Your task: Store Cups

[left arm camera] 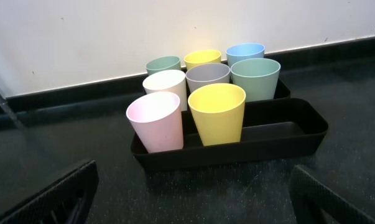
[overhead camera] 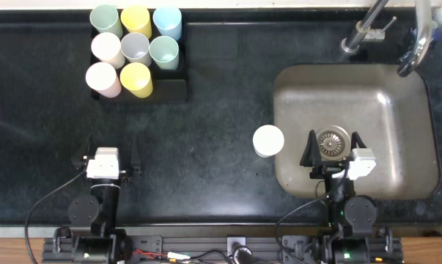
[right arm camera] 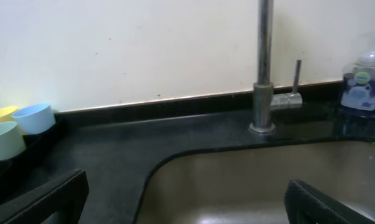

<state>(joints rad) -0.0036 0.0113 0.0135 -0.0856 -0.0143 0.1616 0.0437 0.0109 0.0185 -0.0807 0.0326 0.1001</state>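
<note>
Lone white plastic cup (overhead camera: 268, 140) stood on open black countertop (overhead camera: 206, 158) beside steel sink (overhead camera: 294, 82) rim, black cup-filled tray (overhead camera: 171, 89) well apart, left gripper (overhead camera: 112, 150) and right gripper (overhead camera: 333, 144) both released wide.

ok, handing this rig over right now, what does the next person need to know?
Pincers: the left pincer is open and empty, over the counter in front of the tray. The right pincer is open and empty, over the sink.
Done: eight cups stand in the tray. One slot is free, at the corner nearest the sink.
Left: one white cup sits on the counter beside the sink's left rim, probably meant for that slot.
</note>
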